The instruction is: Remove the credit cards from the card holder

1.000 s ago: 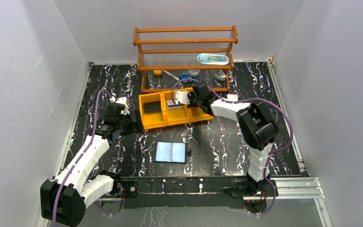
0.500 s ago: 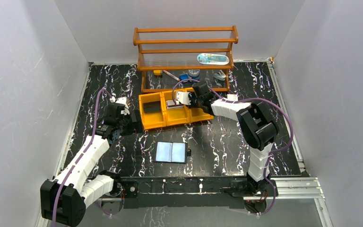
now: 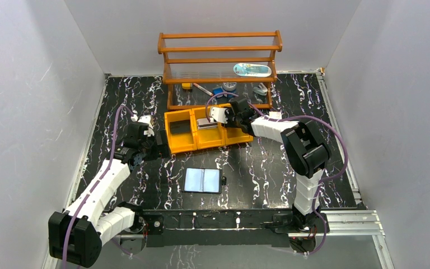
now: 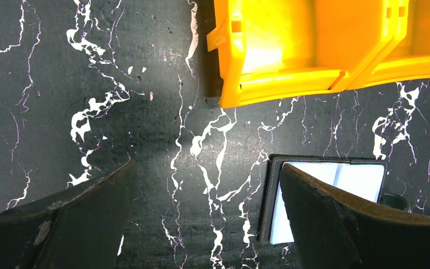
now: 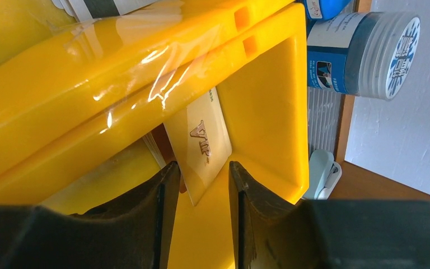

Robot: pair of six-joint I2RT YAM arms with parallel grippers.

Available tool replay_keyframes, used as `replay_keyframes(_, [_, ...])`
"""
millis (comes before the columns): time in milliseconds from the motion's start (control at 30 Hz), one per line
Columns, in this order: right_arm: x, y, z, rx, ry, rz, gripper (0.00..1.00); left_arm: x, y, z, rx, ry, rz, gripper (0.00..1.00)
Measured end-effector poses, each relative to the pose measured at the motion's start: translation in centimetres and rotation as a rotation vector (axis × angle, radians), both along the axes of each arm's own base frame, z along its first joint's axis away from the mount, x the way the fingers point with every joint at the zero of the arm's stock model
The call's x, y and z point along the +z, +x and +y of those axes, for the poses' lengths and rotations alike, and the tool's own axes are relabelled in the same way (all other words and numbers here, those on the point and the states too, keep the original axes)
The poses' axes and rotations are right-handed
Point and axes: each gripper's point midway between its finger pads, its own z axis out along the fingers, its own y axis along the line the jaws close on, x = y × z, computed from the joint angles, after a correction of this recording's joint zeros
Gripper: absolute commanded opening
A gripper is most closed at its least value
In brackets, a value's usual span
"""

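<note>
The card holder point(image 3: 202, 180) lies open on the black marbled table, its pale inside facing up. It also shows in the left wrist view point(image 4: 364, 176), partly behind one finger. A pale tan credit card point(image 5: 201, 140) with gold lettering lies tilted in a compartment of the yellow bin tray point(image 5: 269, 101). My right gripper point(image 5: 202, 165) is just above the card's near corner with its jaws slightly apart, and I cannot see them touching it. In the top view the right gripper point(image 3: 213, 117) hovers over the tray point(image 3: 182, 148). My left gripper point(image 4: 206, 168) is open and empty beside the tray's left end point(image 3: 158, 147).
A wooden shelf rack point(image 3: 218, 56) stands behind the tray, with a blue-labelled jar point(image 5: 364, 53) and a pale stapler point(image 5: 322, 171) under it. More cards point(image 3: 205, 124) lie in the tray's middle compartment, and a dark item point(image 3: 180, 126) lies in the left one.
My right gripper has shifted slightly toward the back right over the tray. The left arm and the card holder have not moved.
</note>
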Motion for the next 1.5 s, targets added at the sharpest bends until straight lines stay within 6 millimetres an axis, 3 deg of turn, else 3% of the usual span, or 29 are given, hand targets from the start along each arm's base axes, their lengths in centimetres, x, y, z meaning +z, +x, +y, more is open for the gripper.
replay_keyframes(633, [-0.4, -0.3, -0.3, -0.027, 0.008, 0.027, 0.50, -1.7, -0.3, -0.4, -0.024, 0.001, 0.075, 0.98])
replay_keyframes(800, [0.6, -0.6, 0.0, -0.059, 0.068, 0.037, 0.58, -1.7, -0.3, -0.4, -0.025, 0.001, 0.075, 0.98])
replay_keyframes(933, [5.2, -1.1, 0.5, -0.105, 0.214, 0.007, 0.70, -1.6, -0.3, -0.4, -0.025, 0.001, 0.072, 0.98])
replay_keyframes(1133, [17.7, -3.7, 0.7, -0.275, 0.660, -0.079, 0.74, -0.4, -0.1, -0.1, -0.011, 0.003, 0.019, 0.98])
replay_keyframes(1233, [20.2, -5.4, 1.1, -0.404, 0.863, 0.030, 0.75, 0.3, 0.1, 0.3, 0.006, 0.013, -0.015, 0.98])
replay_keyframes(1333, [19.6, -7.2, 2.3, -0.528, 0.990, 0.213, 0.76, 1.0, 0.2, 0.9, 0.035, 0.028, -0.051, 0.98])
replay_keyframes(1433, [16.4, -10.1, 3.7, -0.662, 1.031, 0.403, 0.77, 1.7, 0.4, 1.6, 0.070, 0.047, -0.084, 0.98])
replay_keyframes(1500, [13.9, -13.1, 5.6, -0.718, 1.019, 0.500, 0.78, 2.0, 0.4, 2.1, 0.093, 0.061, -0.101, 0.98])
